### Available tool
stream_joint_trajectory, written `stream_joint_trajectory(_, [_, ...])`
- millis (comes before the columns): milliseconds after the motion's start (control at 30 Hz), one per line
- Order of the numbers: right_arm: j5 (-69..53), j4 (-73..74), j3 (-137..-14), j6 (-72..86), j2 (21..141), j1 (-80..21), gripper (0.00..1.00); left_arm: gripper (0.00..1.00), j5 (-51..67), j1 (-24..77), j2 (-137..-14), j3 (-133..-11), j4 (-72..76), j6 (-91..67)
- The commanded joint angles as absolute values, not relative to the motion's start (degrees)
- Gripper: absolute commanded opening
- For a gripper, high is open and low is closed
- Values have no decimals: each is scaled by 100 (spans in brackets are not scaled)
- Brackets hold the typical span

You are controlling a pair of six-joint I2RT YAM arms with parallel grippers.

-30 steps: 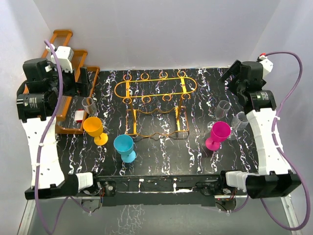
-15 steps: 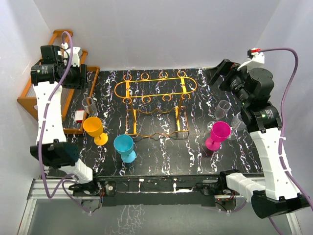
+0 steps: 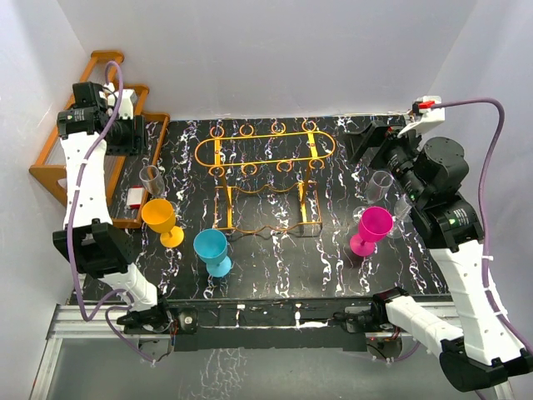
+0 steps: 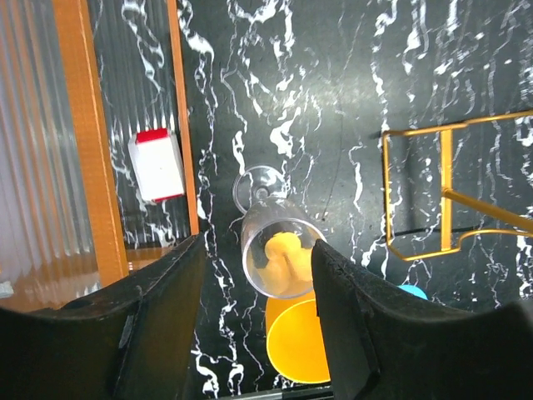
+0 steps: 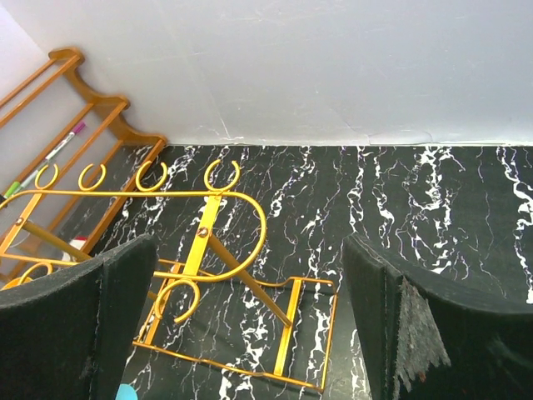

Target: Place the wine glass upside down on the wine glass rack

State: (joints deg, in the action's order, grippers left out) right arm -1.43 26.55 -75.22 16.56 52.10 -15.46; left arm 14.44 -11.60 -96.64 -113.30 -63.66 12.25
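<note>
wine glass (image 4: pixel 275 242) clear, thin-walled; likely light, stiff, slick, breakable; stands upright on table just beside wooden shelf (image 4: pixel 183 125), orange goblet (image 3: pixel 160 215) near, wine glass rack (image 3: pixel 250 136) well apart; best hold: stem or low bowl, gentle squeeze; left gripper (image 4: pixel 258 247) hovers above glass, fingers partly spread, touching nothing, empty; right gripper (image 5: pixel 250 275) spread wide, empty, facing rack

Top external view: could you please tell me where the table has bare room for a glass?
Freest: the table strip in front of the wine glass rack, between the blue glass and the pink glass. Also the gap between rack and right-hand clear glasses. Crowded: the left, around the orange glass.
</note>
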Motion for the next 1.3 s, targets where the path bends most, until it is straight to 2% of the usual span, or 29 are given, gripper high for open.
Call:
stream_joint_trajectory(0, [95,2276,-7649,1407,5132,-1647,98,53,1004,-1160,-9586,-10726,-6033,1220])
stream_joint_trajectory(567, [367,2259,-7671,1601,5115,-1651,98,51,885,-986,-9405,-8933,-5157,1550])
stream_joint_trajectory(600, [350,2261,-7696,1604,5119,-1652,98,46,880,-960,-9385,-8849,-5120,1562])
stream_joint_trajectory(633, [339,2263,-7711,1612,5119,-1652,98,33,860,-933,-9362,-8782,-5090,1577])
stream_joint_trajectory(667, [332,2265,-7719,1620,5126,-1650,98,9,804,-910,-9357,-8706,-5063,1575])
stream_joint_trajectory(700, [314,2260,-7730,1630,5131,-1652,98,0,783,-899,-9362,-8680,-5058,1586])
stream_joint_trajectory(767, [282,2259,-7727,1628,5139,-1645,98,0,742,-882,-9330,-8675,-5047,1611])
stream_joint_trajectory(900, [270,2268,-7777,1612,5188,-1647,98,0,490,-785,-9134,-9240,-5108,1667])
stream_joint_trajectory(1033, [287,2273,-7909,1641,5291,-1650,98,0,215,-618,-9044,-10828,-5241,1691])
stream_joint_trajectory(1167, [152,2220,-8155,1695,5417,-1651,98,0,176,-489,-9002,-12128,-4899,1746])
stream_joint_trajectory(1267, [60,2148,-8316,1719,5499,-1645,98,0,255,-379,-8845,-12396,-4289,1754])
